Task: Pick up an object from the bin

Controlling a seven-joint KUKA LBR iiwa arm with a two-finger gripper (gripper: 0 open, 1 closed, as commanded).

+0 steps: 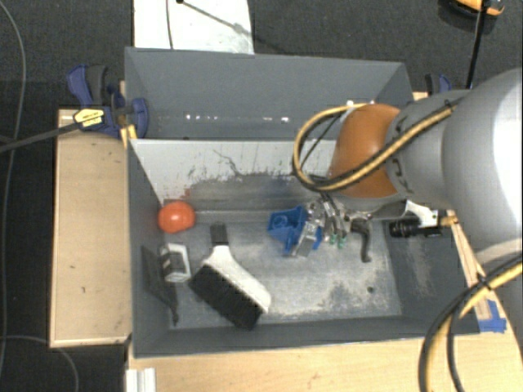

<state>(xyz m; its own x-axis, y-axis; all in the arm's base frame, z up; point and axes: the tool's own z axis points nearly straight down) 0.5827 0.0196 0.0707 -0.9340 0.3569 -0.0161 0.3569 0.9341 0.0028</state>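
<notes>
blue plastic marks the thing nearest the work: a small blue piece lies on the floor of the bin, near the back wall and a little right of the middle. the jaws are down at its right side, touching it or just beside it, i cannot tell which. nor can i tell whether they stand wide or narrow, since the metal parts crowd together there under the arm and its orange cover. nothing can be said to be held.

the rest lies well apart to the left. an orange ball sits near the back left of the floor, with a small white and grey block just in front of it. a black and white brush lies slantwise toward the front, and a black clip rests by the left wall.

as i judge it, the step in hand is the grasp itself, low in the bin with the blue piece closest. the lift is not yet done, for the piece sits on the floor. the next move calls for the jaws to be set squarely about the piece, shut firmly, then raised straight up, clear of the back wall. the piece looks irregular, so a hold on one edge might let it twist or slip.
</notes>
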